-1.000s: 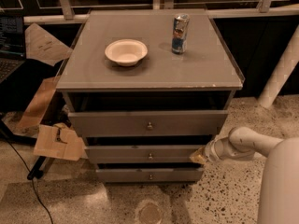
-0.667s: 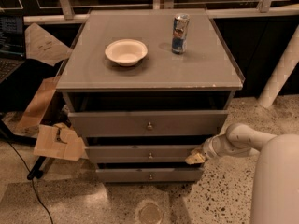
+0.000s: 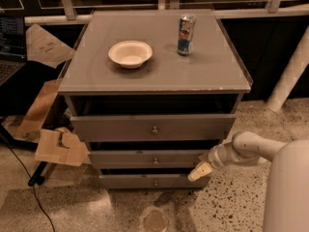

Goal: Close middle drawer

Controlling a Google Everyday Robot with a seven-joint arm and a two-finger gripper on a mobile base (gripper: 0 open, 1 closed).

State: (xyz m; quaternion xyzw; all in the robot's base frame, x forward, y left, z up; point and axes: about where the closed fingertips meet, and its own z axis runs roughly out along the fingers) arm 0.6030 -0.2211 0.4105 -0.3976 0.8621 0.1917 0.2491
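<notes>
A grey cabinet [image 3: 154, 76] holds three drawers. The middle drawer [image 3: 145, 158] has a low slim grey front with a small round knob [image 3: 155, 161]; it stands a little out from the cabinet, with a dark gap above it. The taller top drawer [image 3: 153, 127] is also pulled out. My gripper [image 3: 200, 172] comes in from the right on a white arm. Its pale tip lies at the right end of the middle drawer's front, low near the bottom drawer [image 3: 154, 181].
A white bowl [image 3: 130, 53] and a blue drink can [image 3: 186, 35] stand on the cabinet top. Cardboard pieces [image 3: 60, 146] lean at the left beside a black cable [image 3: 29, 187]. A white post [image 3: 289, 76] stands at the right. The floor is speckled stone.
My gripper has opened wider at the right end of the middle drawer's front. The drawers look the same.
</notes>
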